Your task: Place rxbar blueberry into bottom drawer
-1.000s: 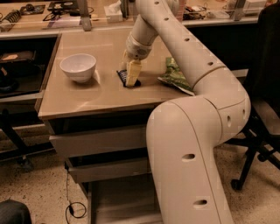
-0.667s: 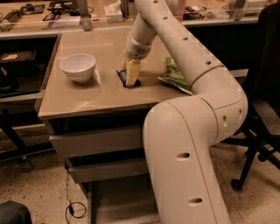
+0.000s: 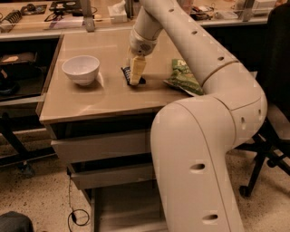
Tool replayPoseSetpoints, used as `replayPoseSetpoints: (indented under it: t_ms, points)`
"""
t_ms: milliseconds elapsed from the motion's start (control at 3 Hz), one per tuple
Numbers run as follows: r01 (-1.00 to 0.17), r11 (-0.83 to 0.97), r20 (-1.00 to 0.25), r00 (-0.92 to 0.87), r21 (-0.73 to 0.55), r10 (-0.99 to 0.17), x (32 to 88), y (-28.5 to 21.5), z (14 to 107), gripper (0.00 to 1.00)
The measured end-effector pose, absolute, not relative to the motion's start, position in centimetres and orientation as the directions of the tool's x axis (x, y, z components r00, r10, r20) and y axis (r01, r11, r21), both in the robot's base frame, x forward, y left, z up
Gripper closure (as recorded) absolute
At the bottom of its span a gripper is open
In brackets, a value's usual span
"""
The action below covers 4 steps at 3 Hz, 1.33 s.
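The rxbar blueberry (image 3: pixel 141 81), a small dark navy bar, is held tilted in my shut gripper just over the tan cabinet top (image 3: pixel 99 99) between the bowl and the chip bag. My gripper (image 3: pixel 135 79) points down at a slant on top of it and hides most of the wrapper. The bottom drawer (image 3: pixel 122 206) is pulled out near the floor below the two upper drawers. Its flat grey floor shows, and my arm hides its right part.
A white bowl (image 3: pixel 81 69) stands left of the bar. A green chip bag (image 3: pixel 183 77) lies to its right. My large arm body (image 3: pixel 199 158) stands in front of the cabinet's right side. A black chair (image 3: pixel 274 113) is at the right, and a cluttered counter (image 3: pixel 68 13) is behind.
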<state>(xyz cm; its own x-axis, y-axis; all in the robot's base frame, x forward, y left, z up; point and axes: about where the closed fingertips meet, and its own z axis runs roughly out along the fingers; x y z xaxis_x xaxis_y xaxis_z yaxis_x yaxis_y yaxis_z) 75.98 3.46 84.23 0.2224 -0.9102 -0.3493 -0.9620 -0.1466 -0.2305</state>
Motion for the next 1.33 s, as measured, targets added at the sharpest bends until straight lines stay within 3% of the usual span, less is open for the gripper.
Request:
replayPoseSetpoints:
  t_ms: [1333]
  points:
    - [-0.963, -0.087, -0.308, 0.165, -0.254, -0.937, 71.4, 2.6, 88.4, 1.00]
